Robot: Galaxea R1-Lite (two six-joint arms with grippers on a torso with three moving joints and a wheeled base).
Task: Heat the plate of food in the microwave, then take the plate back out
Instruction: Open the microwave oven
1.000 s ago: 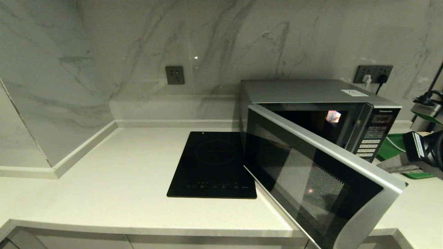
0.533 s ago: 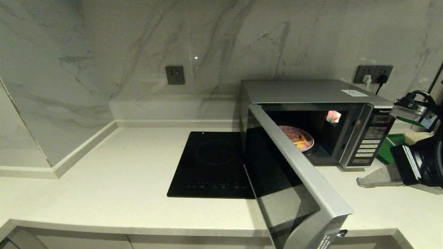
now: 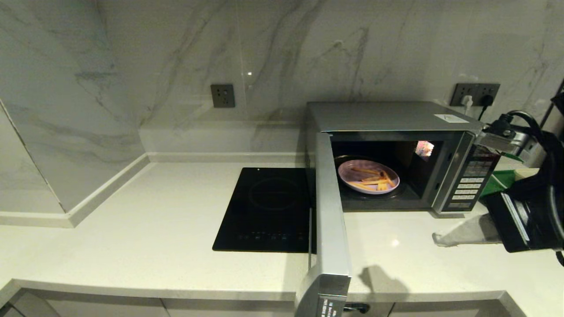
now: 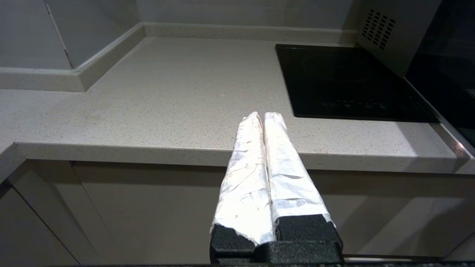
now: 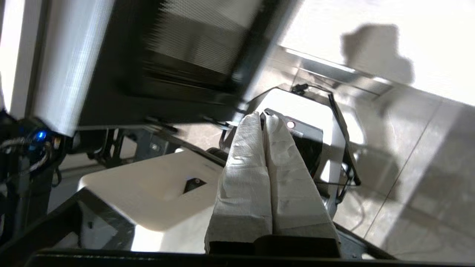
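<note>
The silver microwave [image 3: 387, 116] stands at the back right of the counter with its door [image 3: 330, 211] swung wide open, edge-on towards me. Inside, on the turntable, sits the pale lavender plate of food [image 3: 368, 176] with orange-yellow sticks. My right gripper [image 3: 436, 238] hovers high over the counter in front of the button panel [image 3: 469, 185], right of the opening, fingers shut and empty, tips [image 5: 261, 115] pressed together. My left gripper [image 4: 259, 115] is shut and empty, parked above the level of the counter's front edge, left of the cooktop. It is out of the head view.
A flat black induction cooktop [image 3: 269, 211] lies left of the microwave, also in the left wrist view [image 4: 349, 81]. A green tray [image 3: 500, 182] sits behind my right arm. Wall sockets [image 3: 476, 93] hold plugs behind the microwave. The open door [image 5: 167, 55] overhangs the counter's front edge.
The microwave door has swung from partly open to wide open, uncovering the plate inside. My right arm has moved leftwards and forwards in front of the button panel.
</note>
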